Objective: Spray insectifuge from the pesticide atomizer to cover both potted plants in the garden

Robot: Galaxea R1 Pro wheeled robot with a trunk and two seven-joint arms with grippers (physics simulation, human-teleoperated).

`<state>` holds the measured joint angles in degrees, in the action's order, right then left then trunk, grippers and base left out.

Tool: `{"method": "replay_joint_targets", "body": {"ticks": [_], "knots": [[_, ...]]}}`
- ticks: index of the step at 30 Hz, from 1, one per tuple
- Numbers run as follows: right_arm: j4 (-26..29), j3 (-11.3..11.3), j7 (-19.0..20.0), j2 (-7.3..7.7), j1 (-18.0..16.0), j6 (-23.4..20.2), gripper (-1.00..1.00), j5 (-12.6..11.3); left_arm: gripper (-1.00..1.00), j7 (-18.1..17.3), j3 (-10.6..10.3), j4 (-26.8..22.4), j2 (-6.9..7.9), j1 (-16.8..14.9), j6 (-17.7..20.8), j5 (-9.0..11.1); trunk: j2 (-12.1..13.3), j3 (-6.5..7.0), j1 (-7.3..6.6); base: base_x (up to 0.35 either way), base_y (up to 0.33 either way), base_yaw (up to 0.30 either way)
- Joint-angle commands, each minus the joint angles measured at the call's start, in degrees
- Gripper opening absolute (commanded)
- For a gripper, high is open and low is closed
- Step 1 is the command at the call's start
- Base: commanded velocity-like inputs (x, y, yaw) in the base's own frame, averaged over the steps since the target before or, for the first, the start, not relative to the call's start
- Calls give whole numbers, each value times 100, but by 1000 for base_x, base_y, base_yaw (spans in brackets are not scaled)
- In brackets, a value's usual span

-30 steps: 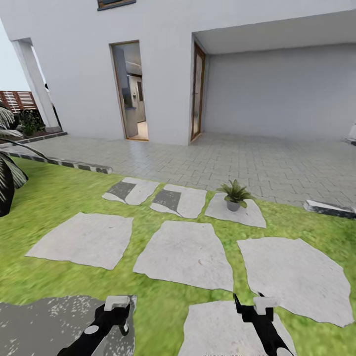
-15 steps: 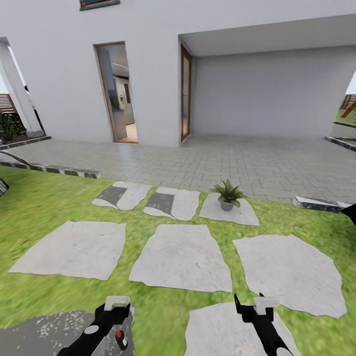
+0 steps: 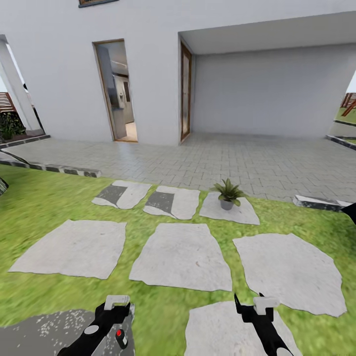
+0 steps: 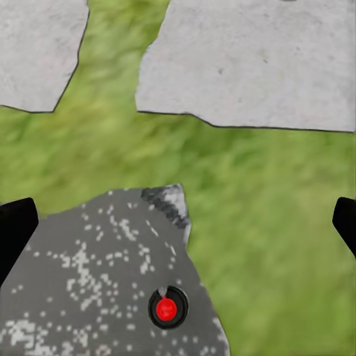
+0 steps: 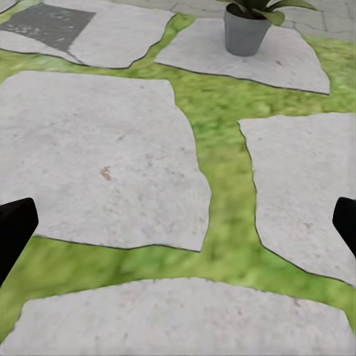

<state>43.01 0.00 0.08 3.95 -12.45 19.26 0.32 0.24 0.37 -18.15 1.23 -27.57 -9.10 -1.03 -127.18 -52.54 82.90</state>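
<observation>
Fingers of both arms stand apart and hold nothing. In the left wrist view the left fingers [image 4: 15, 233] show as black tips at the two frame edges, wide apart, over a speckled grey patio slab [image 4: 96, 297] carrying a small black bottle with a red top [image 4: 167, 308]; lawn [image 4: 259, 193] lies beyond it. In the right wrist view the right fingers [image 5: 15, 230] likewise sit at the two edges, wide apart, over pale stepping stones [image 5: 96, 156] divided by strips of grass.

Head view: left gripper [image 3: 117, 302] low, over the edge of the grey patio; right gripper [image 3: 261, 304] low, over the nearest stone. Both hang clear of the ground.

One potted plant [image 3: 227, 193], a low rosette of pointed green leaves in a round grey pot, stands upright on the far right stone of the back row, ahead of the right gripper and well apart from it. The right wrist view shows the same pot [image 5: 247, 30] on that stone. Whether the leaves carry any specks cannot be told at this size.

Behind the lawn lies a grey paved terrace [image 3: 237, 158], then a white house wall [image 3: 148, 74] with an open doorway [image 3: 117, 91].
</observation>
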Motion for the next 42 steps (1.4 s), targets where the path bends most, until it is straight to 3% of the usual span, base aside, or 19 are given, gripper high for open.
{"method": "replay_joint_targets", "body": {"ticks": [1,11,22,42], "knots": [[-3,0,1,1,-3,17,100,3,100,2,2,10,0,-3,-88,-11,-2,-12,-1,0,0,0],[-3,-9,1,1,-3,17,100,3,100,2,-6,15,0,-1,-274,-11,-2,-99,-1,0,0,0],[-3,-9,1,1,-3,17,100,3,100,5,-11,82,0,0,-520,-6,-443,-397,240,0,0,0],[-3,-9,1,1,-3,17,100,3,100,7,-11,83,0,-3,-540,-8,-1245,-939,680,0,0,0]]}}
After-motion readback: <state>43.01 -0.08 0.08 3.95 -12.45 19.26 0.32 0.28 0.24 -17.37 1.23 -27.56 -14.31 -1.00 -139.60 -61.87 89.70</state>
